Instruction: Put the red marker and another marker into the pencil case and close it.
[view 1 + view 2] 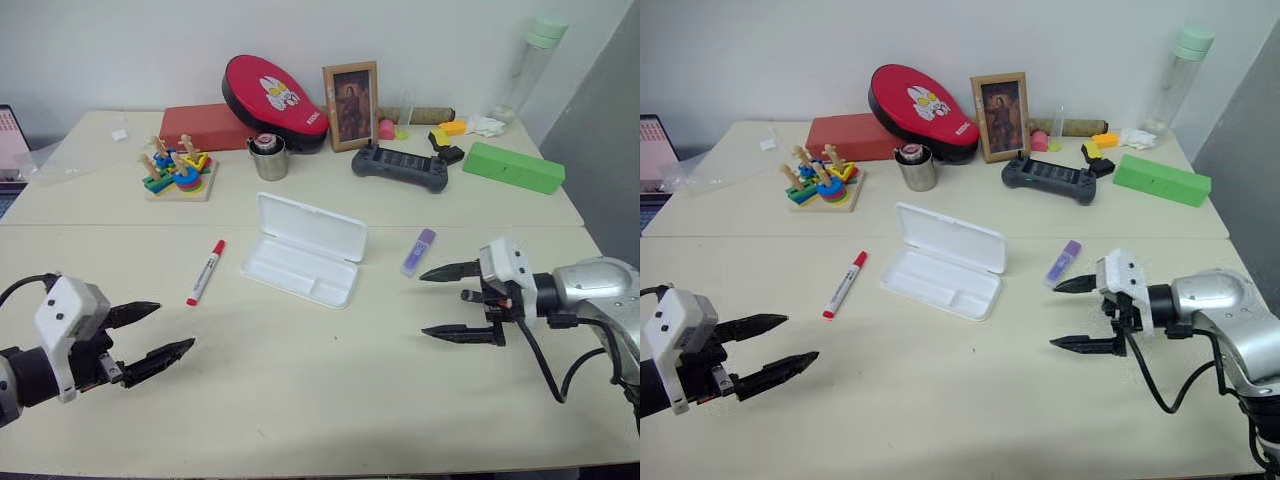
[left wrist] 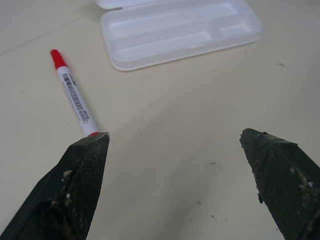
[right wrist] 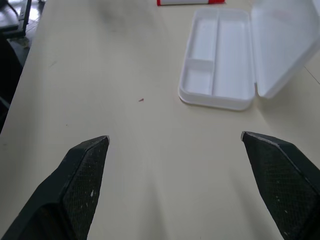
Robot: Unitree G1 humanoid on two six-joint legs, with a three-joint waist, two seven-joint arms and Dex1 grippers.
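Observation:
The white pencil case [image 1: 300, 266] lies open in the middle of the table, its lid [image 1: 311, 226] tipped back and its divided tray [image 3: 216, 55] bare. Left of it lies the red marker [image 1: 205, 271], red cap pointing away from me; the same red marker [image 2: 75, 95] lies just beyond my left fingers. The short purple marker [image 1: 419, 250] rests right of the case. My left gripper [image 1: 155, 332] hovers open and empty near the front left. At the right, my open right gripper [image 1: 432, 302] holds nothing and points left toward the case, just in front of the purple marker.
Along the back stand a wooden stacking toy [image 1: 180, 170], a metal cup [image 1: 268, 158], a red box [image 1: 208, 127], a red oval case [image 1: 274, 100], a framed picture [image 1: 351, 104], a black controller [image 1: 400, 167], a green box [image 1: 513, 167] and a tall bottle [image 1: 532, 62].

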